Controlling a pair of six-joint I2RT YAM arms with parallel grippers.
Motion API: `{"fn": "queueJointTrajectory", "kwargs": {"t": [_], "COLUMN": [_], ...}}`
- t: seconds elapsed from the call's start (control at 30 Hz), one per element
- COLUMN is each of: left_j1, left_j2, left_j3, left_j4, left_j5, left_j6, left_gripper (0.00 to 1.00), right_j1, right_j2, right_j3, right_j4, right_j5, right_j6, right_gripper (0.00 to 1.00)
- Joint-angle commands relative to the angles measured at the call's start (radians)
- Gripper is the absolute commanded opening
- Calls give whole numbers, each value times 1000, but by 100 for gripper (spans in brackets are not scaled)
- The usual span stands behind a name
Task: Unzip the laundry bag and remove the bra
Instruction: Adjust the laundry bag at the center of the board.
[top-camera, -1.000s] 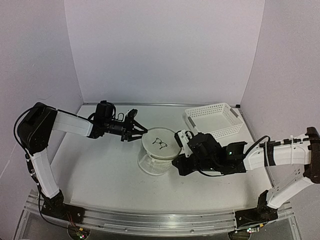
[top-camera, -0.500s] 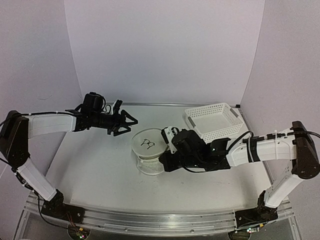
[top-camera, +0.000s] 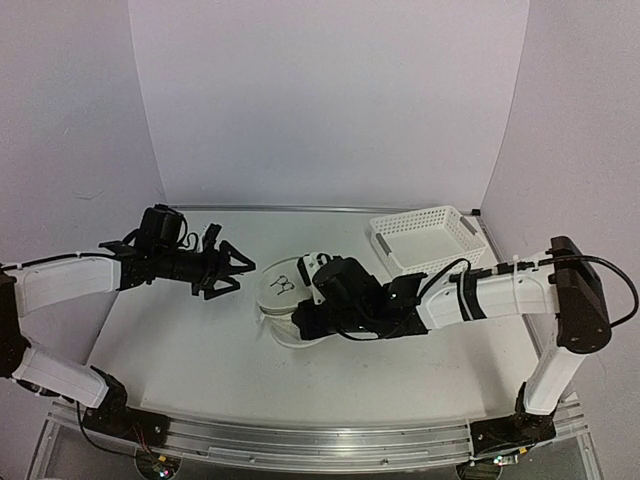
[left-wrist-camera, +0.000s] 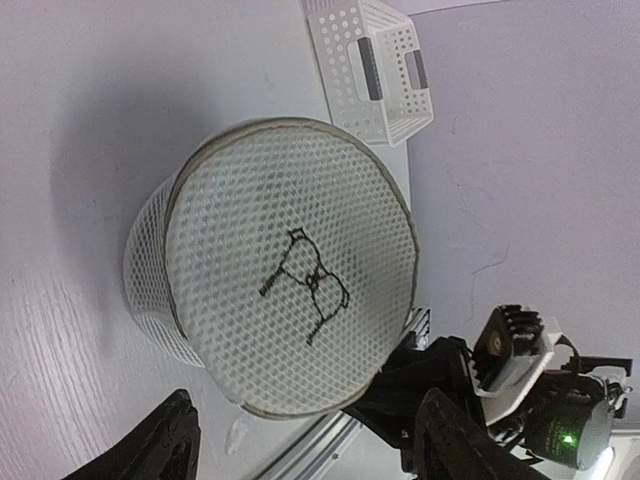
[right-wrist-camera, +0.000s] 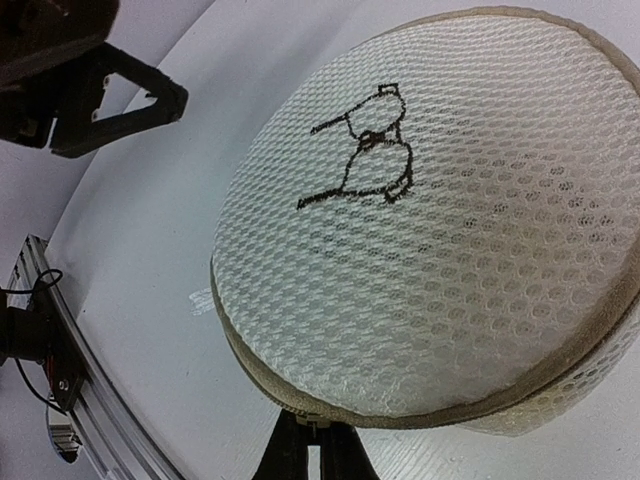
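To unzip it, my right hand (right-wrist-camera: 308, 440) pinches the rim of the round white mesh laundry bag (right-wrist-camera: 440, 230); my left hand (top-camera: 237, 276) hovers splayed, empty.

The small round white mesh laundry bag (top-camera: 278, 288), a squat drum with beige-piped rims and a flat circular face bearing a black bra pictogram (right-wrist-camera: 365, 150), sits tipped near the middle of the table (top-camera: 180, 340), its face tilted leftward, its rim seam closed where visible.
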Motion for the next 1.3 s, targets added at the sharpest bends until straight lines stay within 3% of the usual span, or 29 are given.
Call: {"fn": "queueJointTrajectory", "kwargs": {"t": [0.0, 0.2, 1.0, 1.17, 1.27], "left_j1": [-8, -68, -152, -153, -154], "left_j2": [-74, -77, 93, 124, 141], "left_j3": [-75, -135, -168, -179, -177], "left_j4": [116, 240, 388, 428, 444], "left_j5": [65, 75, 72, 68, 63], "left_j6": [-172, -315, -421, -439, -444], "left_gripper": [75, 74, 75, 72, 65], "right_j1": [6, 6, 17, 19, 21], "right_j2": [16, 40, 67, 58, 52], "right_j3": [51, 76, 118, 104, 92], "right_j4": [53, 83, 134, 139, 144], "right_j5": [5, -6, -31, -28, -28], "right_j6": [37, 50, 28, 28, 30], "right_gripper": [0, 0, 0, 0, 0]}}
